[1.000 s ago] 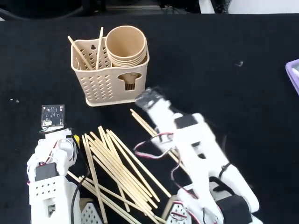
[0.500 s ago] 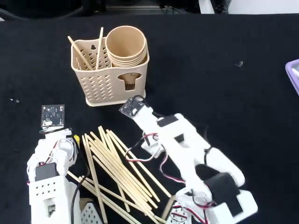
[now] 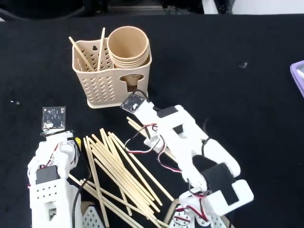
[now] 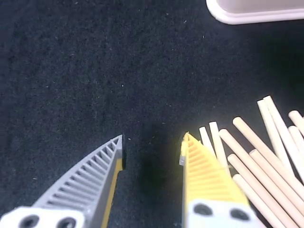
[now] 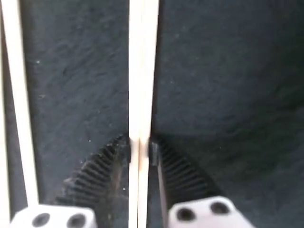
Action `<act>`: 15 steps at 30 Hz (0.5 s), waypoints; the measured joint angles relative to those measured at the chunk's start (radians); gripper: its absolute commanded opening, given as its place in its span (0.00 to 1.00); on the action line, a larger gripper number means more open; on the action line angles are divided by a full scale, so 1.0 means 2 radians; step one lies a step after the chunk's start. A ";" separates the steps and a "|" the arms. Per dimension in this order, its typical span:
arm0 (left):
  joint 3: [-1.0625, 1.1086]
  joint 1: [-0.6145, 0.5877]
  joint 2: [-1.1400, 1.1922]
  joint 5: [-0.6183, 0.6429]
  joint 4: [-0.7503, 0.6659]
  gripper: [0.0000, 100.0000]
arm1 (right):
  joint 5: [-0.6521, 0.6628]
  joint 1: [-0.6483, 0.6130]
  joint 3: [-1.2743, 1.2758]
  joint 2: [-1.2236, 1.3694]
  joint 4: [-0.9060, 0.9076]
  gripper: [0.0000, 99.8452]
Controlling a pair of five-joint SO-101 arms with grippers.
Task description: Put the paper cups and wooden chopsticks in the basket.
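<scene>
The beige basket (image 3: pixel 111 78) stands at the back left and holds stacked paper cups (image 3: pixel 128 45) and a few wooden chopsticks (image 3: pixel 100 42). Several loose chopsticks (image 3: pixel 121 173) lie fanned on the black table in front of it. My right arm (image 3: pixel 178 135) lies over a separate pair of chopsticks (image 3: pixel 135 125) just in front of the basket. My right gripper (image 5: pixel 140 148) is shut on that pair (image 5: pixel 141 71), which lies flat on the table. Beside the pile's end (image 4: pixel 259 149), my left gripper (image 4: pixel 153 148) stands open over bare cloth, holding nothing.
A purple container (image 3: pixel 298 76) pokes in at the right edge. The basket's base (image 4: pixel 256 12) is a short way ahead of the left gripper. Two more chopsticks lie beside the gripped pair. Bare black cloth covers the right half of the table.
My right arm has swung left and come down onto the pair of chopsticks in front of the basket. The left arm has not moved.
</scene>
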 measured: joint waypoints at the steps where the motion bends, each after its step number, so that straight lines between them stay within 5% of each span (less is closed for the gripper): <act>1: 0.000 0.000 0.000 0.000 0.000 0.20 | 0.001 -0.002 0.012 -0.016 0.010 0.01; 15: 0.000 0.000 0.000 0.000 0.000 0.20 | 0.002 -0.004 0.021 -0.362 0.148 0.01</act>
